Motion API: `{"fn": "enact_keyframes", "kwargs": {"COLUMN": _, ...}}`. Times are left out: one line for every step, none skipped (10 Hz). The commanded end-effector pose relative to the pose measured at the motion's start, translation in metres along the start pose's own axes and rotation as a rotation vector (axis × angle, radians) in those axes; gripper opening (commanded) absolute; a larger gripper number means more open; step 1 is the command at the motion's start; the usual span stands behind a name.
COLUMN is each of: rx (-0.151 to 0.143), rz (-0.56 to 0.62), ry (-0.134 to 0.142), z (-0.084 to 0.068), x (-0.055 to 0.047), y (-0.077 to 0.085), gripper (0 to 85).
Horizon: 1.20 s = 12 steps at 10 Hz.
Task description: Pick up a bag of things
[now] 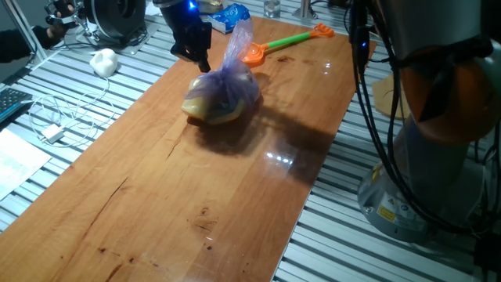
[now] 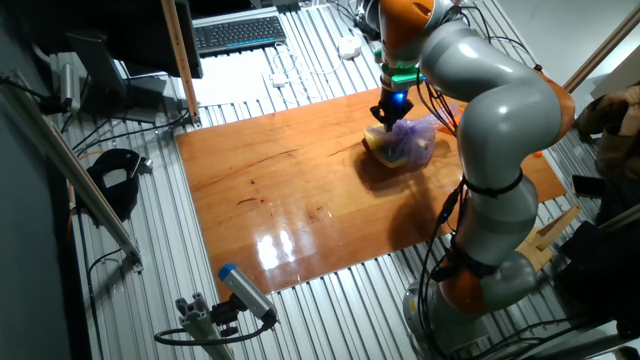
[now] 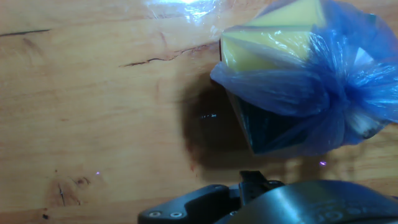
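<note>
The bag of things [image 1: 223,92] is a lilac plastic bag bulging with yellow and dark items. It lies on the wooden table [image 1: 156,204], its long loose top [image 1: 239,39] standing up. My gripper [image 1: 203,64] hangs just left of the bag's top, close above the bag's left shoulder. Its fingers are almost shut. In the other fixed view the gripper [image 2: 387,114] is over the bag [image 2: 412,143]. The hand view shows the bag [image 3: 298,81] at the upper right, with the knot to the right; my gripper's fingers show at the bottom.
An orange toy shovel with a green handle [image 1: 288,41] lies behind the bag. A blue-and-white packet [image 1: 229,16] sits at the far table edge. A white object [image 1: 103,61] and white cables [image 1: 63,117] lie left of the table. The arm's base [image 1: 438,180] stands to the right.
</note>
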<state>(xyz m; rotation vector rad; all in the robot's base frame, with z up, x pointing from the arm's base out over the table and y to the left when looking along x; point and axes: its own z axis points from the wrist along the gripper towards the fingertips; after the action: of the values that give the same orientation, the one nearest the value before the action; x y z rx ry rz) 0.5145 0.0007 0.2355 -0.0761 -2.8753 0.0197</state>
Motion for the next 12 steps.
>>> {"fn": "enact_keyframes", "kwargs": {"rx": 0.000, "rz": 0.004, "ry": -0.001, "z": -0.0002, "x": -0.0001, "y": -0.0001, "gripper": 0.0}}
{"fn": "enact_keyframes", "kwargs": {"rx": -0.003, "rz": 0.008, "ry": -0.002, "z": -0.0002, "x": 0.0000, "y": -0.0004, "gripper": 0.0}}
{"fn": "enact_keyframes", "kwargs": {"rx": -0.038, "rz": 0.019, "ry": -0.012, "z": -0.0007, "x": 0.0006, "y": -0.0038, "gripper": 0.0}}
{"fn": "enact_keyframes", "kwargs": {"rx": -0.086, "rz": 0.019, "ry": -0.020, "z": -0.0014, "x": 0.0011, "y": -0.0087, "gripper": 0.0}}
{"fn": "enact_keyframes", "kwargs": {"rx": -0.071, "rz": 0.012, "ry": -0.022, "z": -0.0012, "x": 0.0013, "y": -0.0075, "gripper": 0.0}}
{"fn": "enact_keyframes", "kwargs": {"rx": -0.050, "rz": -0.006, "ry": -0.039, "z": -0.0010, "x": 0.0013, "y": -0.0077, "gripper": 0.0}}
{"fn": "enact_keyframes", "kwargs": {"rx": 0.001, "rz": -0.044, "ry": -0.103, "z": 0.0006, "x": 0.0009, "y": -0.0087, "gripper": 0.0}}
{"fn": "enact_keyframes", "kwargs": {"rx": 0.002, "rz": -0.034, "ry": -0.107, "z": 0.0003, "x": 0.0010, "y": -0.0090, "gripper": 0.0}}
{"fn": "enact_keyframes", "kwargs": {"rx": 0.002, "rz": -0.031, "ry": -0.107, "z": 0.0003, "x": 0.0010, "y": -0.0090, "gripper": 0.0}}
{"fn": "enact_keyframes", "kwargs": {"rx": 0.002, "rz": -0.028, "ry": -0.108, "z": 0.0003, "x": 0.0010, "y": -0.0090, "gripper": 0.0}}
{"fn": "enact_keyframes", "kwargs": {"rx": 0.002, "rz": -0.034, "ry": -0.108, "z": 0.0004, "x": 0.0010, "y": -0.0090, "gripper": 0.0}}
{"fn": "enact_keyframes", "kwargs": {"rx": 0.002, "rz": -0.041, "ry": -0.107, "z": 0.0004, "x": 0.0010, "y": -0.0090, "gripper": 0.0}}
